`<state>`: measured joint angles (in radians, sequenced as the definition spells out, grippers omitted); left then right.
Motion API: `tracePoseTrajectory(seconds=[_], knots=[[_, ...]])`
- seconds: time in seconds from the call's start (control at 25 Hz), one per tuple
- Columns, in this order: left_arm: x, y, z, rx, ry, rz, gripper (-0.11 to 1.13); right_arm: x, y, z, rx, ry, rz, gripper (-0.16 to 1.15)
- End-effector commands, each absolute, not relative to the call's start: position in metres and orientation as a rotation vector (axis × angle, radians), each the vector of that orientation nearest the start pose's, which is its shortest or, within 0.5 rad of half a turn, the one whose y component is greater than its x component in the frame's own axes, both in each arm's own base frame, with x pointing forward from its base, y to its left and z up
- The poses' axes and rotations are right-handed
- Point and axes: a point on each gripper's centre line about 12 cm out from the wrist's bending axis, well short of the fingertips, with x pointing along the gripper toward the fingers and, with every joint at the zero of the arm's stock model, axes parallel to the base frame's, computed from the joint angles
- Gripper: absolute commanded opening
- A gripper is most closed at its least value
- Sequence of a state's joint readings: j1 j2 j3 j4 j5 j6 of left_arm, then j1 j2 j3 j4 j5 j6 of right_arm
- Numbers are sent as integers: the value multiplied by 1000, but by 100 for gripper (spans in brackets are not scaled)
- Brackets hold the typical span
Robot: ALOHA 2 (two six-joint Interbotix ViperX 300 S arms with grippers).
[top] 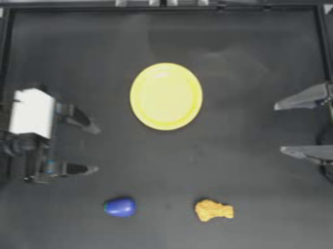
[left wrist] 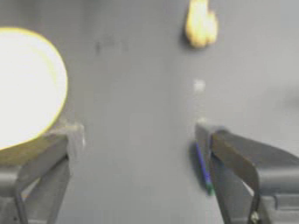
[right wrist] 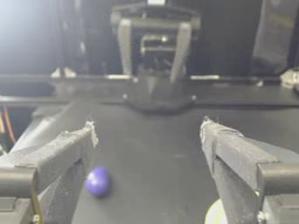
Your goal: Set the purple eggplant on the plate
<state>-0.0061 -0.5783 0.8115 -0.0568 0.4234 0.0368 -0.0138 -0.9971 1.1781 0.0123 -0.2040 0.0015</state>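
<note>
The purple eggplant (top: pixel 121 207) lies on the dark table near the front edge, left of centre, with its green tip pointing left. The yellow plate (top: pixel 166 96) sits in the middle of the table with nothing on it. My left gripper (top: pixel 94 149) is at the left side, open and holding nothing, between plate and eggplant and apart from both. My right gripper (top: pixel 282 128) is at the right edge, open. In the left wrist view the plate (left wrist: pixel 23 87) is bright and a blue sliver of the eggplant (left wrist: pixel 203 168) peeks past one finger. The right wrist view shows the eggplant (right wrist: pixel 98 180) beside one jaw.
A lumpy orange-yellow nugget (top: pixel 214 210) lies near the front edge, right of the eggplant, and also appears as the nugget (left wrist: pixel 200 26) far off in the left wrist view. Across the table the right wrist view shows the left arm (right wrist: pixel 154 48).
</note>
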Motion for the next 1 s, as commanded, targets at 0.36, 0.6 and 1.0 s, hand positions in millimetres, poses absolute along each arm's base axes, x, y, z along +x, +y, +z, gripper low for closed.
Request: tracePoseTrajectory(seconds=[0.36,0.6,1.0], knots=[[308,-36,247,-82,823,-75,103,196,-4,295,31,-34,-20,101],[324,-49,228,-92,889,-86,103,196,-4,295,38,-33,-21,101],[350,-72,196,-65,998,-110,103,193,-4,291,65,-31,-25,101]])
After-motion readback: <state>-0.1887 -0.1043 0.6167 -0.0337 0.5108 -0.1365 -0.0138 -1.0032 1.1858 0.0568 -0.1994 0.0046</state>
